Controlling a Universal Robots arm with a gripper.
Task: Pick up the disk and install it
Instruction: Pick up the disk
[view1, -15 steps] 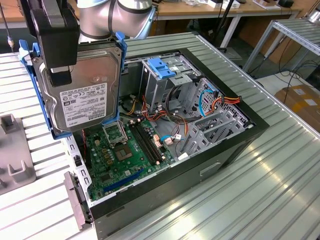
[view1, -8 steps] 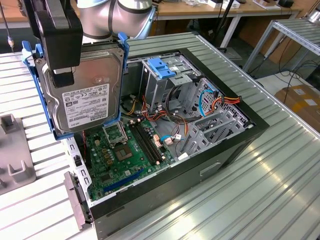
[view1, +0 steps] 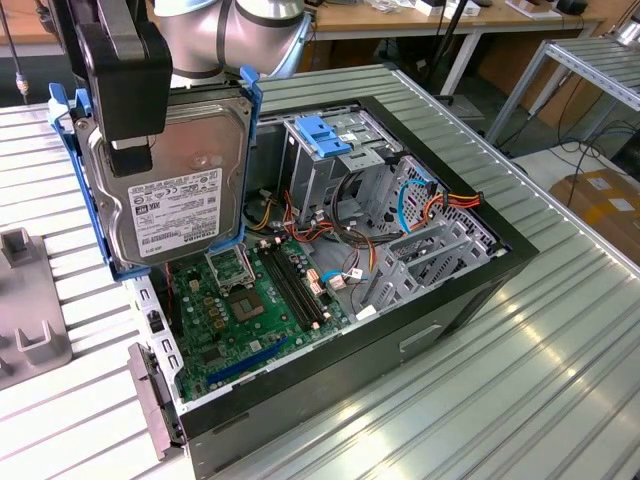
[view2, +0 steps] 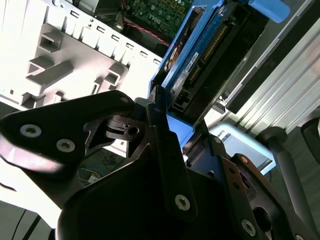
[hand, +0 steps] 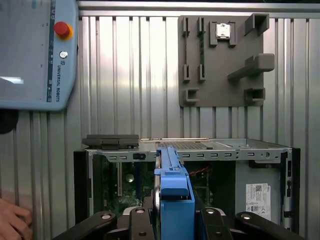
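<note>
**Claw holds the disk up over the open computer**

The disk (view1: 170, 195) is up in the air. It stands on its edge, with its label side facing the exterior view. Blue rails run along its sides.

The claw (view1: 130, 150) is pinching the disk from the top. One black finger lies flat on the label side. The other finger is hidden behind the disk in the exterior view, so it is probably pressed on the back. In the second wrist view the fingers (view2: 161, 125) are close together, with the disk's thin edge between them. The claw is open only as wide as the disk is thick.

The disk hangs over the open computer box (view1: 470, 270), at the end on the exterior view's left. It is above the green board (view1: 250, 300) and touches nothing else.

The drive bay (view1: 310, 175) with its blue bracket (view1: 325, 135) is well apart from the disk. The box lies on a ribbed metal table (view1: 500, 400).

In the first wrist view a grey plate (hand: 220, 60) and a control pad (hand: 35, 50) lie on the table, and a person's hand (hand: 12, 220) is at the edge.
</note>
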